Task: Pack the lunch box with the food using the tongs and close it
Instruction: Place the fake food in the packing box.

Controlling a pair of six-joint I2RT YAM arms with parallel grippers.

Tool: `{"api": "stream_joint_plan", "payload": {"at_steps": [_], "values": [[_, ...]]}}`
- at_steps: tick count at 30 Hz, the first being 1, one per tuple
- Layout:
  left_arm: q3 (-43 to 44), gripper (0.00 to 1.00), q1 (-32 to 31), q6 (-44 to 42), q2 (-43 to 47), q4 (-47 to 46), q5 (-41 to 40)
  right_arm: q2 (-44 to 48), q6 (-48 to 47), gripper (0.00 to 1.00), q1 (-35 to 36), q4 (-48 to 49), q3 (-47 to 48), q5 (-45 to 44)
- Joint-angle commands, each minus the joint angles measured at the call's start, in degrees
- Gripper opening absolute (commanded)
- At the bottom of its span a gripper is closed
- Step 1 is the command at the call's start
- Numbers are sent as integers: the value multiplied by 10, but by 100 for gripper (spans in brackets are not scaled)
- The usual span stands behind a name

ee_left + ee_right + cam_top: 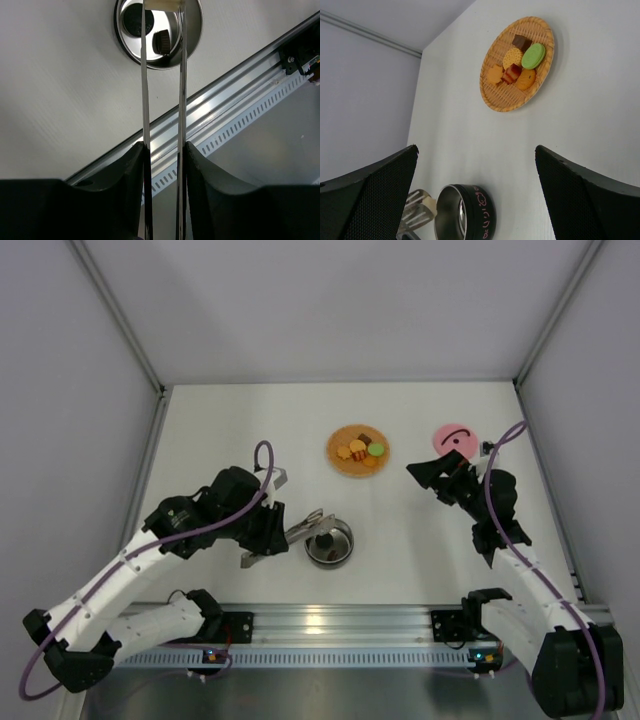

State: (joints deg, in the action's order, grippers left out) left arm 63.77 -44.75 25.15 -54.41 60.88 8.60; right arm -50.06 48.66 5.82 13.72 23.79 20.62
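Observation:
The steel lunch box (346,552) stands near the front, black outside with pink writing (482,215). A dark brown piece (162,41) lies inside it. My left gripper (262,540) is partly open around the tongs (146,90), whose tips pinch a pale cream piece (431,204) at the box's rim. The rest of the food (362,449), including a green round (533,55), lies on the woven plate (492,97). The pink lid (453,438) rests at the back right. My right gripper (430,475) hangs open and holds nothing, just in front of the lid.
The woven plate (333,455) sits behind the lunch box at mid-table. A metal rail (235,100) runs along the near edge by the arm bases. White walls close the table on three sides.

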Motion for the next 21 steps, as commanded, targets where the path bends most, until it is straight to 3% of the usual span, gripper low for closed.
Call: {"api": "stream_joint_plan", "payload": {"at_steps": [1, 15, 21], "values": [[-16, 40, -2, -4, 18, 3, 33, -4, -1, 100, -8, 31, 22, -3], [-26, 48, -2, -6, 16, -9, 48, -2, -1, 100, -8, 30, 21, -2], [-1, 46, -2, 8, 9, -31, 21, 1, 6, 99, -8, 30, 23, -1]]}}
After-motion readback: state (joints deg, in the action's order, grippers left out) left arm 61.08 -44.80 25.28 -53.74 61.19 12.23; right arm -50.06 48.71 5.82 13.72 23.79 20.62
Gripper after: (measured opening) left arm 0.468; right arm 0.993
